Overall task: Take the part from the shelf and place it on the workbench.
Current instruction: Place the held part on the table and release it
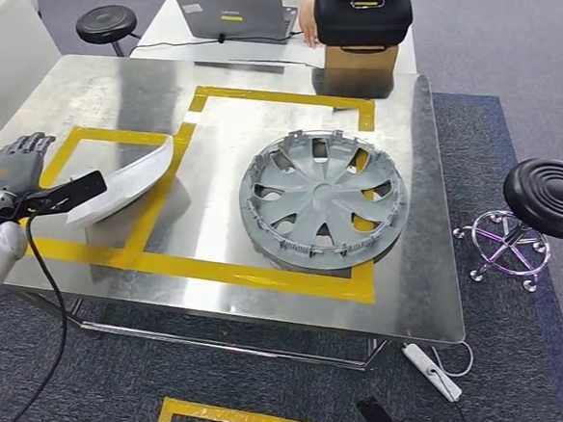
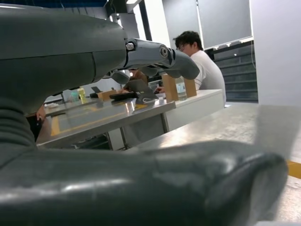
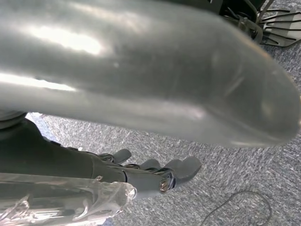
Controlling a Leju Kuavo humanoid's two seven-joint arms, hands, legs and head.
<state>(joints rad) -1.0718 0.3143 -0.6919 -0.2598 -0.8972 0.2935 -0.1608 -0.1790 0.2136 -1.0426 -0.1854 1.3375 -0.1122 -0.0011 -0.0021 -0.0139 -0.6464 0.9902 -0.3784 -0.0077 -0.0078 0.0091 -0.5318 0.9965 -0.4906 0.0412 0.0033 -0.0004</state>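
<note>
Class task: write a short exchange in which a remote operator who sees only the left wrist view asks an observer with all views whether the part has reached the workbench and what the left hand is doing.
Operator: My left wrist view shows a thumb and some metal tabletop. Is the part on the workbench?
Observer: Yes. In the head view the curved silver part lies on the workbench, inside the left yellow-taped box.
Operator: Is my left hand gripping it?
Observer: No. The left hand is at the table's left edge beside the part, and its fingers are stretched out with nothing in them.
</note>
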